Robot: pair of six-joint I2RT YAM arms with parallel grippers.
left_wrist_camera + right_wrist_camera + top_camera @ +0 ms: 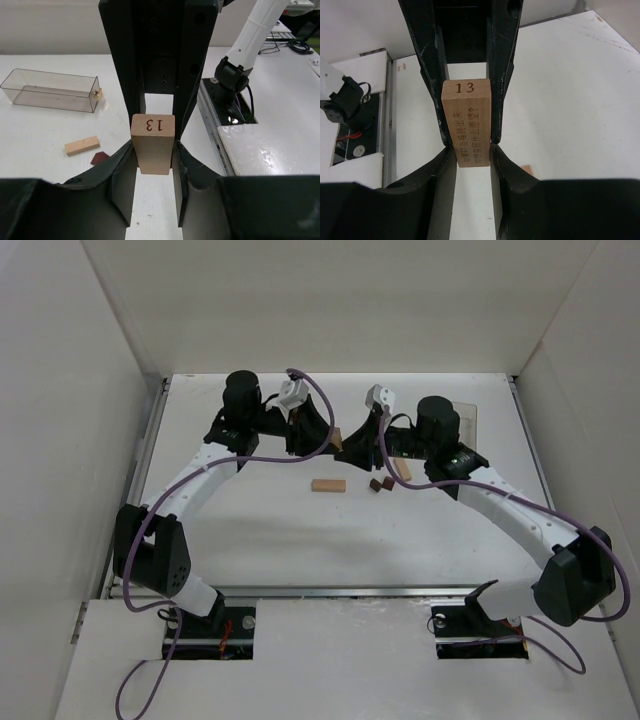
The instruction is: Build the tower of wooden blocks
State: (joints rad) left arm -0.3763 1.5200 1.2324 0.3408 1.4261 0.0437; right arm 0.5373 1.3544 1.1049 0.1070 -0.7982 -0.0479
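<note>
Block numbered 13 point(153, 142) is pinched midair by left end effector point(153, 152) and right end effector point(471, 150).

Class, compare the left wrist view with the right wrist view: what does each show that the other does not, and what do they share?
Only the left wrist view: a clear plastic box, a loose tan block and a dark reddish piece on the table. Only the right wrist view: printed text lines down the right-held block, gripped by the right hand. Shared: a tan block numbered 13 clamped in the view's own hand; the left hand grips the left-held block.
</note>
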